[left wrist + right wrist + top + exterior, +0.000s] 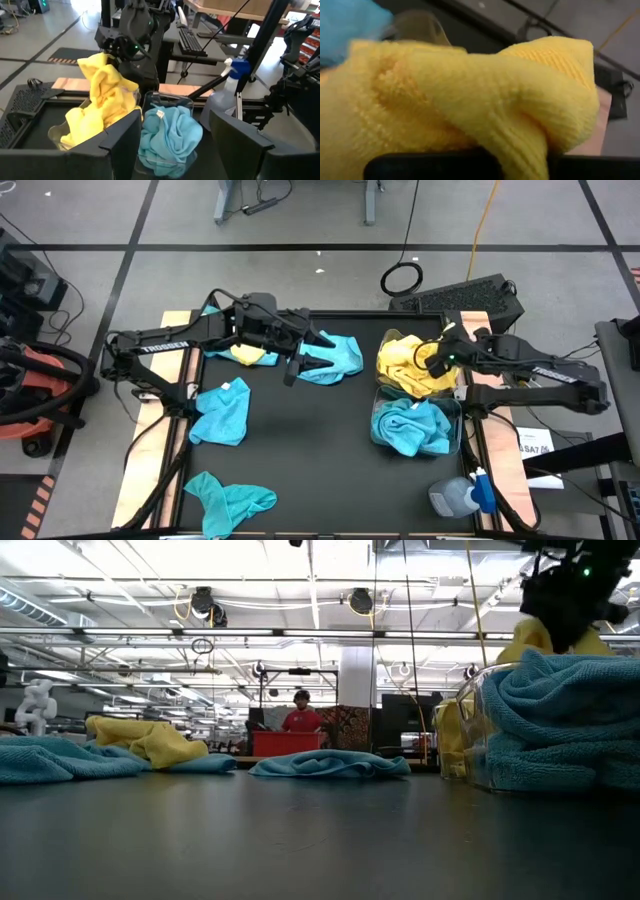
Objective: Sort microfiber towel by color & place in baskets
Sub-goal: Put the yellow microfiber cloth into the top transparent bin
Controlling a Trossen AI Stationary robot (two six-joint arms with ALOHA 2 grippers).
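My right gripper hangs over the far clear basket, shut on a yellow towel whose lower end lies on the yellow cloths heaped there. The near basket holds teal towels. My left gripper hovers open and holds nothing. It is above the table's far middle, between a yellow towel that lies bunched on a teal towel and another teal towel that lies on the mat. Two more teal towels lie on the left half of the table. My right gripper holds the yellow towel by a bunched upper fold, coming from above. The cloth hangs slack below the fingers, and its lower part rests on the pile in the far basket. How many layers are held, I cannot tell.
A grey spray bottle with a blue cap stands at the near right corner beside the teal basket. A black keyboard lies beyond the table's far right edge. Bare black mat spreads across the middle and the near side.
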